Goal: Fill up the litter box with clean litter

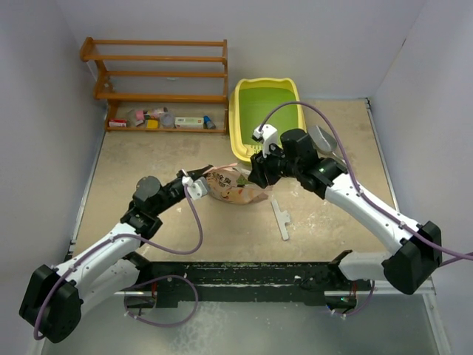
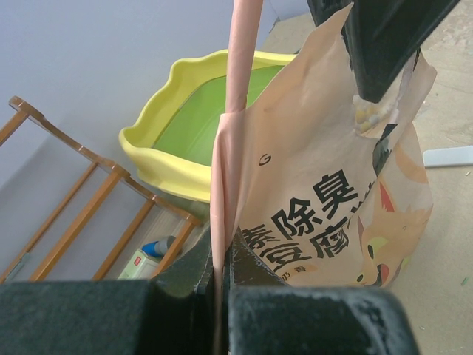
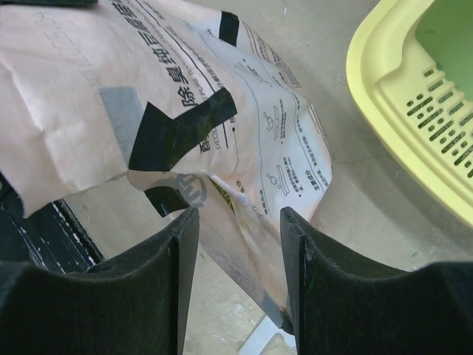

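The litter box [image 1: 235, 111] sits at the far side of the table [image 1: 222, 237], just right of the wooden shelf rack [image 1: 162, 97], its green basin facing up and its slotted yellow lip toward the arms; in front of it, between the two grippers, is a crinkled pink-tan printed bag [image 1: 235, 186]; the left gripper [image 2: 222, 277] is clamped together on a thin edge of the bag (the left wrist view shows the paper pinched flat between the two dark fingers), and the bag rises from that grip with the box behind it; the right gripper [image 3: 238, 274] is at the bag's other side, close to the box's near rim, its fingers standing apart with a fold of the bag in the gap, neither pad visibly pressing on it; a grey scoop [image 1: 323, 137] lies beside the box's right edge, partly behind the right arm; a pale flat strip [image 1: 281, 218] rests on the table near the bag.
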### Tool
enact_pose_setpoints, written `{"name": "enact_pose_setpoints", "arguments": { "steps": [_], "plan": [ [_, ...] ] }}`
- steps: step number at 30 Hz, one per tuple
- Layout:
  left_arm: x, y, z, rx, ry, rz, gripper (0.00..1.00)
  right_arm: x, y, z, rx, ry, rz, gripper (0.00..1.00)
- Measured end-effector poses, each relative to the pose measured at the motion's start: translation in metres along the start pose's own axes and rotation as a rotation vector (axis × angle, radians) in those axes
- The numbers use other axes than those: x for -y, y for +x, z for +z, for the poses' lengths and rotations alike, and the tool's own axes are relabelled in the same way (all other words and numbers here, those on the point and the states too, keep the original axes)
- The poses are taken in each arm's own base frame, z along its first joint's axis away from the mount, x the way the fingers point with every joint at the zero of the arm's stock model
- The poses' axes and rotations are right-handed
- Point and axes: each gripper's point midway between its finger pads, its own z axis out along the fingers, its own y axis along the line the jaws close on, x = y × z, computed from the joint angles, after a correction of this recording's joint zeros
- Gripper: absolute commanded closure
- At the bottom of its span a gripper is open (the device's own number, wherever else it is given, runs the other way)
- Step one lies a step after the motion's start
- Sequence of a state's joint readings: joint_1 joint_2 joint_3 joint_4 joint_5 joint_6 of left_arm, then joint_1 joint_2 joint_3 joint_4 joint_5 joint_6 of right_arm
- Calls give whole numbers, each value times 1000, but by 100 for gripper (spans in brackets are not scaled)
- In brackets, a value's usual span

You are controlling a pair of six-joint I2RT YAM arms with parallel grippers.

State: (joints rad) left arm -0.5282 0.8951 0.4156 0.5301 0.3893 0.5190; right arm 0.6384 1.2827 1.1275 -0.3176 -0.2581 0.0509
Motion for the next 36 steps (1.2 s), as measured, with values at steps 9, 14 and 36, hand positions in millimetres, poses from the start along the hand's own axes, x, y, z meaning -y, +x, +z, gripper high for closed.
{"name": "enact_pose_setpoints", "arguments": {
  "steps": [9, 14, 36],
  "plan": [
    [1, -2, 1, 8, 13, 0, 100, 6, 24, 19, -80, -1, -2, 48],
    [3, -2, 1, 4, 29, 2, 100, 10, 39, 34, -138, -8, -11, 99],
    [1, 1, 11, 4, 39, 10, 97, 61, -10, 31, 18, 371, 82, 80]
  ]
}}
